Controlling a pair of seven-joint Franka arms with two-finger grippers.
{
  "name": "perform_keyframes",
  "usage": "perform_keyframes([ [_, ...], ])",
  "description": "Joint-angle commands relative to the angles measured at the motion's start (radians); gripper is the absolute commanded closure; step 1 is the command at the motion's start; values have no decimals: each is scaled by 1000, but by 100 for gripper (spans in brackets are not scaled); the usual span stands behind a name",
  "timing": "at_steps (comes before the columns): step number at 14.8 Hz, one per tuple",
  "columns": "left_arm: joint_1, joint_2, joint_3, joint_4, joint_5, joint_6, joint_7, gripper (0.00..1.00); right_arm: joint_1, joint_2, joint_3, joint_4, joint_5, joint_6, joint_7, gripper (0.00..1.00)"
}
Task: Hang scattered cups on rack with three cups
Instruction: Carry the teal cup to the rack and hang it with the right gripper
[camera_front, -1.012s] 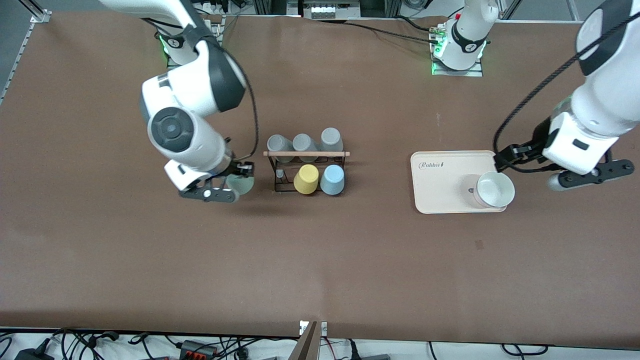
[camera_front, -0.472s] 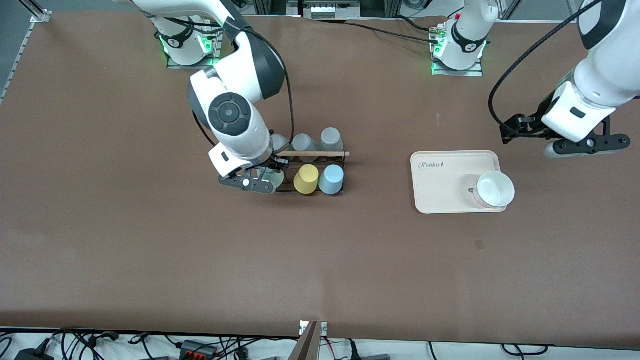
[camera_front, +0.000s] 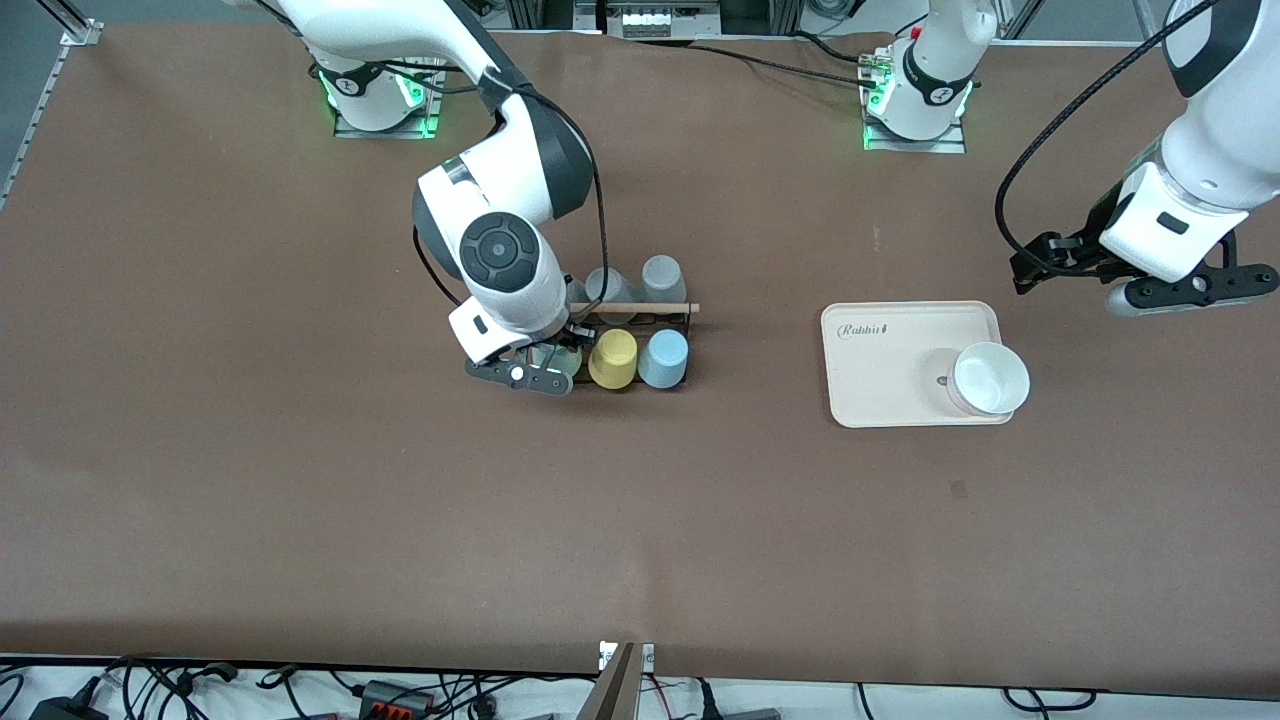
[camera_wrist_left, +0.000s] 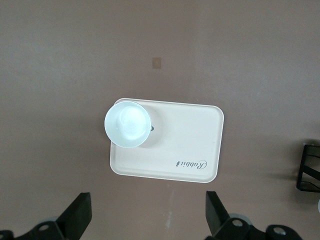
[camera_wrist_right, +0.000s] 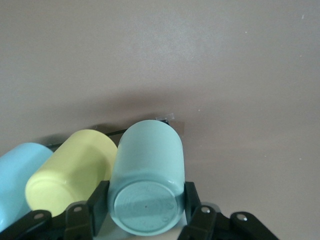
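My right gripper is shut on the pale mint green cup, held upside down at the right arm's end of the black wire rack. In the right wrist view the mint cup sits between the fingers, touching the yellow tumbler. The light blue cup hangs on the rack beside the yellow tumbler. The peg under the mint cup is hidden. My left gripper is open and empty over the table beside the cream tray, and waits.
Grey tumblers hang on the rack's row farther from the front camera, under the wooden rod. The cream tray holds a white bowl. The left wrist view shows the tray, the bowl and the rack's corner.
My right gripper has carried the mint cup sideways to the rack, now beside the yellow tumbler. My left gripper has moved away from the tray's edge.
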Motion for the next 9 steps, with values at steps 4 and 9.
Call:
perform_keyframes([
  [4, 5, -16, -5, -13, -17, 7, 11, 0, 16, 46, -11, 30, 18, 4, 21, 61],
  [9, 3, -16, -5, -13, -17, 5, 14, 0, 8, 38, -11, 35, 15, 13, -8, 0],
])
